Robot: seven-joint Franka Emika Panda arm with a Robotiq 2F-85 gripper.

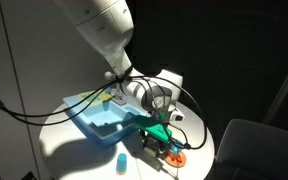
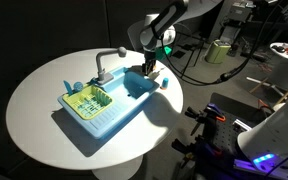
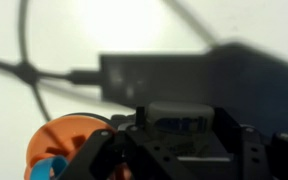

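My pincer hangs low over the desk, tips pointing down; its jaws are partly open, most likely closed on a whitish thing. Nearest to it, after the whitish thing between its fingers, is the orange disc, which lies flat on the desk just beside and below my tips; in the wrist view it sits to one side of the pincer's body, partly tucked under it. I cannot say if I am touching it. A small blue piece rests at the disc's edge, on the side away from me. In an exterior view the disc lies between my pincer and the desk's rim; the blue sink is just behind my pincer, its faucet and green rack farther off. A blue cup stands apart, beyond the sink's corner.
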